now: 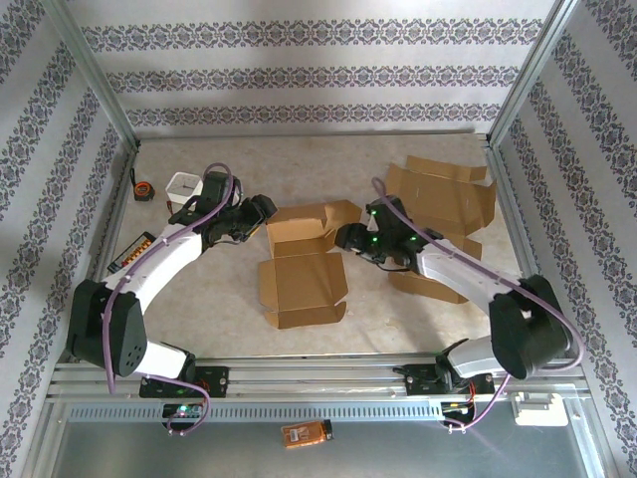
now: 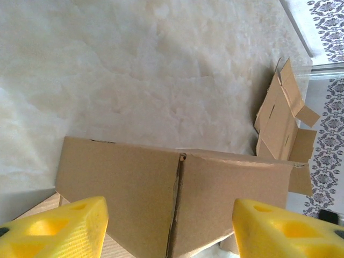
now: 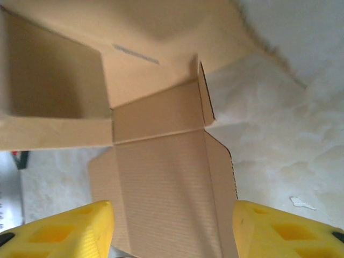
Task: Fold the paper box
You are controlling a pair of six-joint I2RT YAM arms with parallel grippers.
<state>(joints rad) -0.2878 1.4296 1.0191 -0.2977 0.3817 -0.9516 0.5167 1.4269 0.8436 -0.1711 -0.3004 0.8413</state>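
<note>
Left gripper (image 1: pixel 263 210) and right gripper (image 1: pixel 347 237) reaching inward, jaws apart, flanking paper box (image 1: pixel 303 279)

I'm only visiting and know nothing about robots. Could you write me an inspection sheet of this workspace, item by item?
Surface: table, pale and marbled.
Job's things: paper box in the middle, partly folded, with rear walls raised and the front panel lying flat; flat cardboard blanks piled at the right rear.
Clutter: tape measure and white tub at the left rear; black-and-orange item at the left edge.
Grippers: left end effector and right end effector, both open, one on either side of the box; no grip visible.
Cables: purple cable running along each arm in loose loops.
Surroundings: patterned wallpaper, metal frame.
</note>
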